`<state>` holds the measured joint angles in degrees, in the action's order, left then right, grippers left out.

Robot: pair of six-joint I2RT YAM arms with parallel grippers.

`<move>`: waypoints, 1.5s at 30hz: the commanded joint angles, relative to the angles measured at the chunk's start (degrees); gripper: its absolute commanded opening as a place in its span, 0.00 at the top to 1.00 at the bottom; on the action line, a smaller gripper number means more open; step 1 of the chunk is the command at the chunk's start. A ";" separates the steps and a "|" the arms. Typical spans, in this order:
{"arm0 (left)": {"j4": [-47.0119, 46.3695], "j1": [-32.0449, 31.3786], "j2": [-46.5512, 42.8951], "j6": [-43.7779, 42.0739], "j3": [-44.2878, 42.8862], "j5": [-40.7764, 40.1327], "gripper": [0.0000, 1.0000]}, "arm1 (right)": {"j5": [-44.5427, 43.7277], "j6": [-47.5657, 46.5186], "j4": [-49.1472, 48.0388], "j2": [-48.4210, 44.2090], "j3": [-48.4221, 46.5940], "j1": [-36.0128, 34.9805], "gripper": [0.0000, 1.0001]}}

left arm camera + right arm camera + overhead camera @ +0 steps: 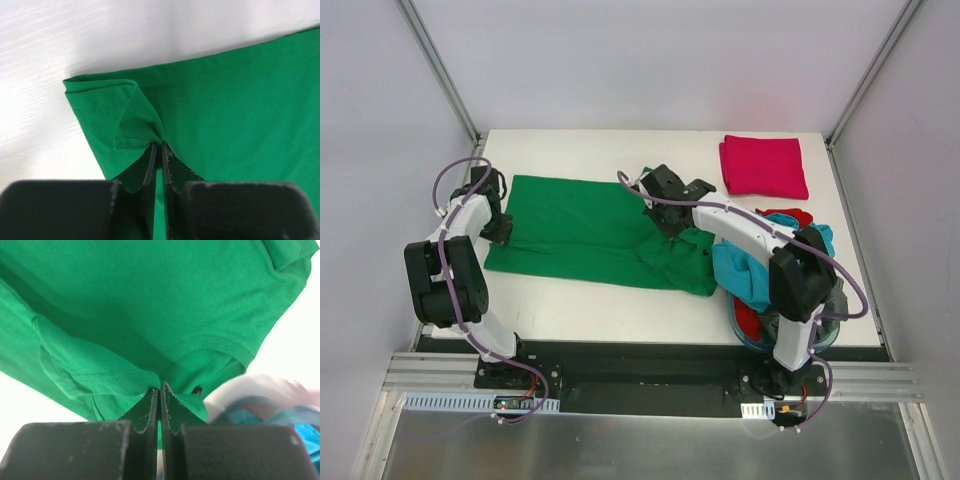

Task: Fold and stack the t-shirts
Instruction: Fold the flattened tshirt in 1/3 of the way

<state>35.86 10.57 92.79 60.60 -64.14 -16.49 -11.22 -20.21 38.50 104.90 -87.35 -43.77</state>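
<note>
At the table's (620, 315) near right corner, the round blue tub (827, 335) holds a teal t-shirt (740, 265) and a red t-shirt (748, 318), both spilling over its rim. A bare strip runs along the near edge. The bright green t-shirt (580, 230) lies spread mid-table. By the left edge, the left gripper (159, 149) has its jaws pinched on a folded-over corner of it. The right gripper (159, 388) is clamped on cloth beside the collar. A folded crimson-pink t-shirt (763, 165) sits at the far right corner.

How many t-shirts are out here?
4: a green one spread mid-table, a folded pink one far right, teal and red heaped in the tub; more may hide underneath.
</note>
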 commanded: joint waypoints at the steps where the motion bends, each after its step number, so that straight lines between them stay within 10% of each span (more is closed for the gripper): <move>1: 0.44 0.07 2.39 -2.41 -4.32 -0.12 0.79 | 1.20 -1.24 1.14 5.47 -7.12 2.10 0.98; 7: 0.71 0.15 0.90 -4.08 -4.33 -1.53 0.01 | -3.97 -0.97 2.36 14.79 -17.31 4.91 0.61; 14: 0.09 -0.11 -5.34 -11.54 -0.65 5.66 0.01 | -6.90 6.92 2.65 7.54 -11.48 5.45 0.04; 24: -10.54 -1.08 -4.91 -20.08 8.42 21.77 0.01 | 22.21 30.39 -23.10 -11.04 23.52 4.92 0.04; 45: -9.31 -0.90 -0.25 -20.26 7.98 14.21 0.01 | 8.94 26.19 -25.85 9.08 -0.51 13.44 0.04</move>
<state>25.67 9.72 92.05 41.23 -55.88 0.91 2.02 8.23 15.68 111.39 -79.15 -33.43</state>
